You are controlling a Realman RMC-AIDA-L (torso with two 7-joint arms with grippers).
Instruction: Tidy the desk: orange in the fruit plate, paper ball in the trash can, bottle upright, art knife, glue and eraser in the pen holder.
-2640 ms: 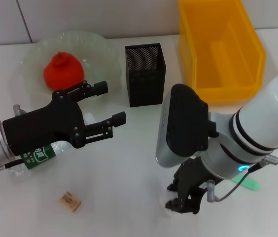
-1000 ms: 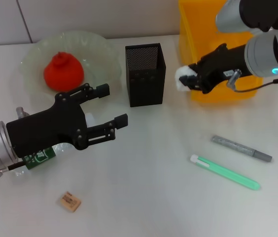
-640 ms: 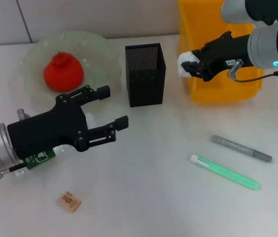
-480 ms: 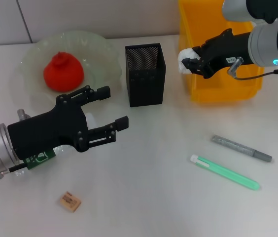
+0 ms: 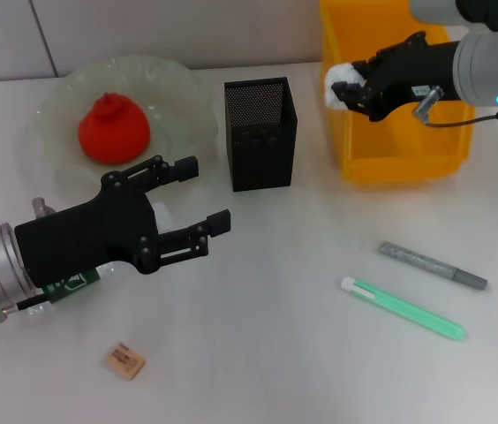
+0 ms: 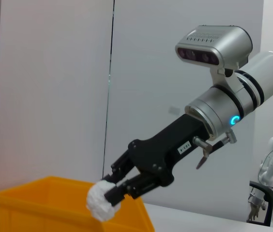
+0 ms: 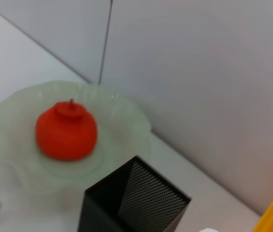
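Yellow trash bin [image 5: 450, 155] stands at the far right of the desk, open top up. Right gripper [image 5: 348, 90] is clenched on the paper ball [image 5: 337, 78] and holds it up off the desk at the bin's near-left wall, about at the rim. The left wrist view shows the same: ball [image 6: 101, 202] pinched at the fingertips, level with the rim of the bin [image 6: 39, 199]. Key relation: the bin's cavity lies just past the ball, further toward the robot's right and back. The ball looks not fully inside yet, so a short carry over the wall seems needed before letting go; dropping here risks it landing on the rim or falling outside.

Fruit plate [image 5: 59, 104] is far left with the orange [image 5: 113, 129] already in it. Left gripper [image 5: 185, 205] hangs over the desk in front of the plate, fingers spread, grasping nothing. Part of the bottle [image 5: 70, 277] shows under the left arm, lying on its side by the look of the label; mostly hidden. The left arm is the nearer one for it.

Black mesh pen holder [image 5: 260, 134] stands centre back, between plate and bin, well apart from the loose items.

Green art knife [image 5: 403, 307] and grey glue stick [image 5: 433, 266] lie near right on the desk, side by side and apart, long axes both running from left-back to right-front. The right arm is nearer to both. Eraser [image 5: 125, 361] lies alone near left, in front of the left arm.
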